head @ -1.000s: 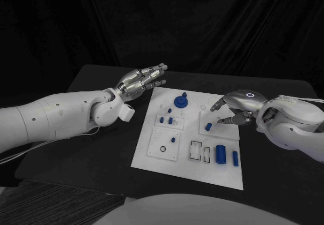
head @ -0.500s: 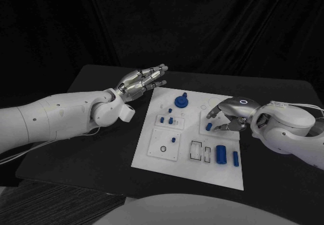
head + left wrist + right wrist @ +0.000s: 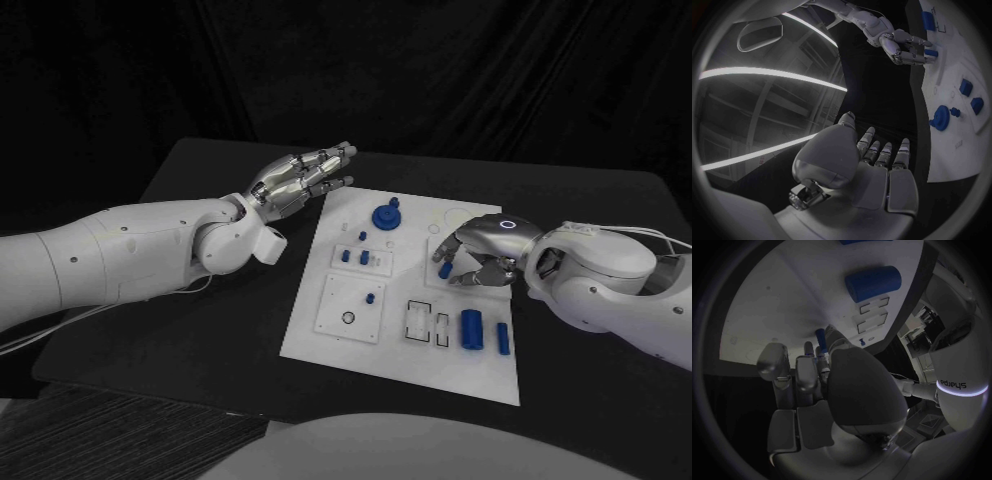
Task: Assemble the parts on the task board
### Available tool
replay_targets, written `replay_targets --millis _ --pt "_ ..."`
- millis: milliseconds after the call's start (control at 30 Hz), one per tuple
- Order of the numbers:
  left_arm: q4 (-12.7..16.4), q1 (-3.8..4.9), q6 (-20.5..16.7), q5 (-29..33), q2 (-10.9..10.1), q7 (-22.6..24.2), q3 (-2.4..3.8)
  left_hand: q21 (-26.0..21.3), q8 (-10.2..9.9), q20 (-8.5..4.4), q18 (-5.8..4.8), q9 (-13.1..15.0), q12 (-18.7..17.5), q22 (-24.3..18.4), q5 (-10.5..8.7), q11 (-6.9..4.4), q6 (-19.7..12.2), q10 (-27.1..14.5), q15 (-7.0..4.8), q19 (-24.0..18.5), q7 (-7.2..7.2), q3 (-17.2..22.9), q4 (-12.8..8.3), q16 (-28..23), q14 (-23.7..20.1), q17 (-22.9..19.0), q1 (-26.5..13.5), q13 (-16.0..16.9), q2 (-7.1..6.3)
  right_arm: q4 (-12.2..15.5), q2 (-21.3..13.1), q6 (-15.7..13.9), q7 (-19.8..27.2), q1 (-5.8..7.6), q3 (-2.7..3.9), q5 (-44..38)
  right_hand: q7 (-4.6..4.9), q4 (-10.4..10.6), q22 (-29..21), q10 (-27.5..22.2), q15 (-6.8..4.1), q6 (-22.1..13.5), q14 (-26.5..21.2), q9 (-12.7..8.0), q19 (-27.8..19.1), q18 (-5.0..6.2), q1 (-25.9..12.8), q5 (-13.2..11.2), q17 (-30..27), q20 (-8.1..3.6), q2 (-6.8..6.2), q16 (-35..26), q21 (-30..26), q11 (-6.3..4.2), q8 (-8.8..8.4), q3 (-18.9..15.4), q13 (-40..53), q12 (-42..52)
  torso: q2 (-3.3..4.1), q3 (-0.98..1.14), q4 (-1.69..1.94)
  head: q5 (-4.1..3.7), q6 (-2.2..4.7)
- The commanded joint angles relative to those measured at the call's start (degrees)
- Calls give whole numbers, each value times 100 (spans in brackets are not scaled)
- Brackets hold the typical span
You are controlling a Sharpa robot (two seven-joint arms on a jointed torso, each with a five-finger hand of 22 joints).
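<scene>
The white task board (image 3: 397, 355) lies in the middle of the black table. A small blue peg (image 3: 446, 268) lies on its right half, and my right hand (image 3: 479, 254) is bent down over it, with fingertips still apart on both sides of the peg. The right wrist view shows the same peg (image 3: 820, 335) between the thumb and fingers of my right hand (image 3: 829, 390). My left hand (image 3: 303, 176) hovers open, fingers straight, off the board's far left corner. In the left wrist view, my left hand (image 3: 864, 170) is empty, and beyond it is my right hand (image 3: 907, 45).
A blue round knob (image 3: 387, 215) stands near the board's far edge, with small blue pegs (image 3: 355, 257) below it. A thick blue cylinder (image 3: 472, 329) and a slimmer one (image 3: 503, 337) lie near the front right. A black ring (image 3: 348, 319) sits at the front left.
My right hand has moved a little left over the small blue peg, its fingers closing round it. My left hand has stayed put.
</scene>
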Motion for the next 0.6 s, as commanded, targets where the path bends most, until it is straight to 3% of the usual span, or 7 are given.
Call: replay_targets --millis 33,100,133,167,367,600 --pt "3 -16 62 35 4 58 6 -3 21 51 46 9 31 5 33 18 55 11 47 -1 -3 34 -14 -18 -9 -10 19 9 21 -2 11 -84 135 -22 3 -12 14 -52 754 115 11 144 26 53 11 -11 14 212 17 -24 60 17 25 -4 77 33 6 19 -3 -2 0 28 -1" --pt "-2 -20 67 35 8 52 6 -3 22 52 46 9 32 5 34 21 58 11 47 -1 -1 36 -15 -18 -8 -9 20 10 23 -3 18 -93 154 -27 3 -12 12 -94 756 184 5 321 24 116 12 -13 81 541 16 -26 79 14 30 -11 170 106 2 2 -6 -1 3 45 -1" --pt "-6 -24 72 35 12 47 6 -3 23 53 46 10 32 5 35 25 63 12 47 -1 3 37 -15 -17 -7 -9 21 10 25 -4 23 -98 164 -30 3 -12 -11 -147 756 283 -13 665 17 258 6 -8 139 907 12 -45 87 7 27 -38 367 199 2 -9 -7 -2 2 58 -1" --pt "-8 -27 76 35 15 44 6 -3 23 53 46 10 32 5 35 25 63 12 47 -1 3 37 -15 -17 -7 -9 21 10 25 -4 24 -103 169 -31 3 -12 -13 -170 756 362 -14 718 13 313 3 -8 152 1015 8 -51 84 3 28 -54 408 242 9 4 -6 -3 2 63 -1" --pt "-19 -45 98 35 29 54 6 -1 29 60 45 11 34 8 43 39 75 14 53 2 14 48 -24 -18 -8 -9 34 10 34 9 16 -171 209 -35 3 -12 30 -305 751 606 -46 985 -6 596 -19 -3 200 1189 -11 -78 91 -18 13 -130 727 384 39 40 -2 -1 0 71 -1" --pt "-7 -76 114 35 34 215 6 36 141 72 48 37 104 98 260 109 345 107 86 73 66 204 -173 12 34 10 217 34 65 40 -17 -359 263 -34 3 -12 75 -475 738 960 -64 1157 -38 914 -64 7 248 1205 -58 -101 128 -59 -36 -230 1083 519 109 139 -7 -2 5 80 -1"
